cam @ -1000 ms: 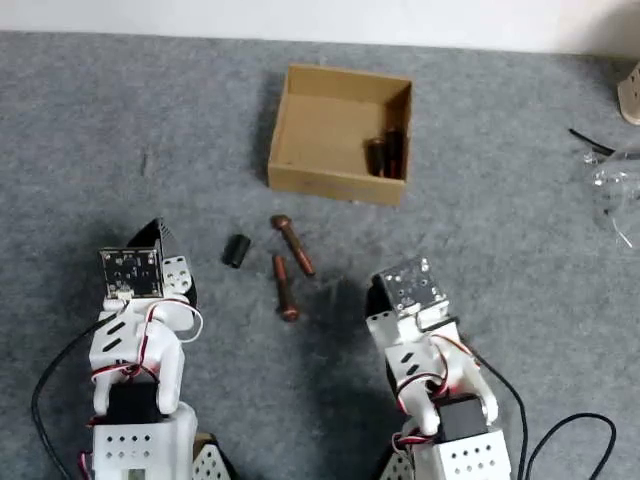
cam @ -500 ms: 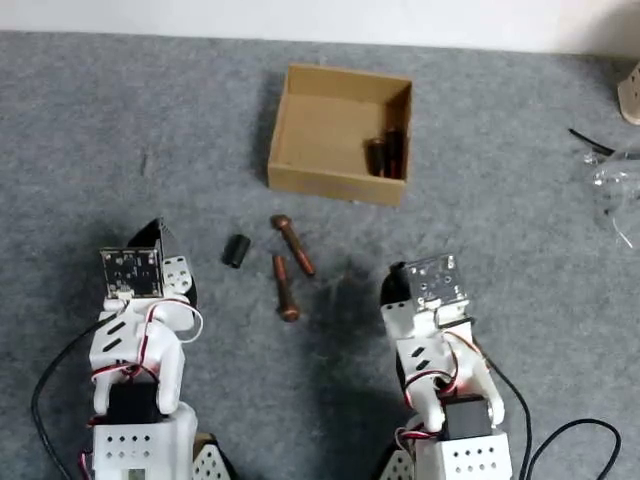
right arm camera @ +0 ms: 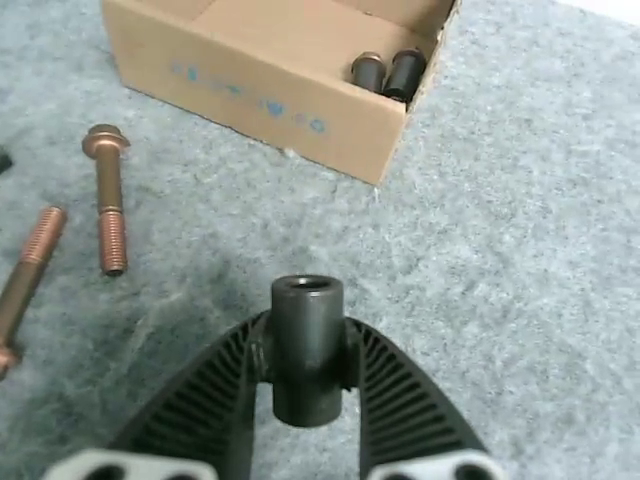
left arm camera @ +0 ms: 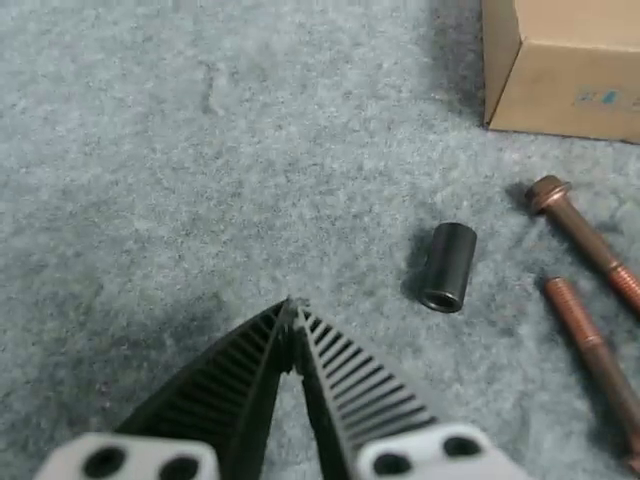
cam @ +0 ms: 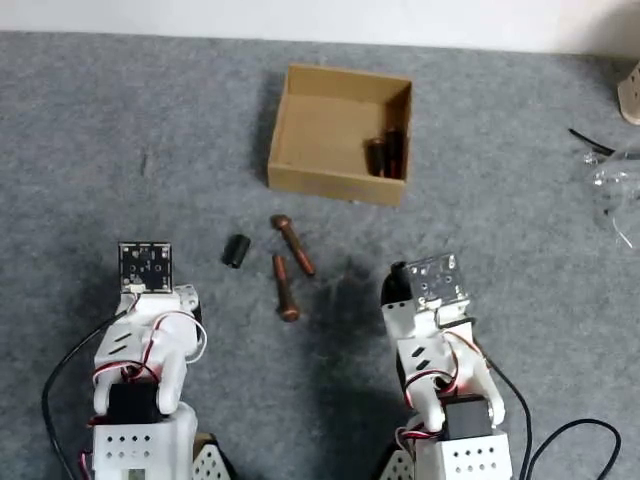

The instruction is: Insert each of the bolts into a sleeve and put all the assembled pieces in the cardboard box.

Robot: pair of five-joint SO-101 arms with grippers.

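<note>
Working at the mating step, judging by the layout: clamping a black sleeve between the narrow-set jaws of the right gripper, open bore showing past the fingertips. Holding the left gripper pinched together on nothing, low over the grey carpet, near a second, loose sleeve lying on its side. Leaving two copper bolts flat on the carpet between the loose sleeve and the right arm, just in front of the cardboard box. Keeping what look like two assembled pieces against the box's right wall.

Calling next, probably, for opening the left jaws and taking up a bolt by its shank — then lining its threaded end up with the held bore, a tight fit asking for straight alignment.

Hiding the left fingers under the wrist board in the high view. Cutting off the nearer bolt at the frame edge in both wrist views. Leaving unclear how far the bolts in the box are sitting inside their sleeves, and how high the left tips are hanging above the carpet.
</note>
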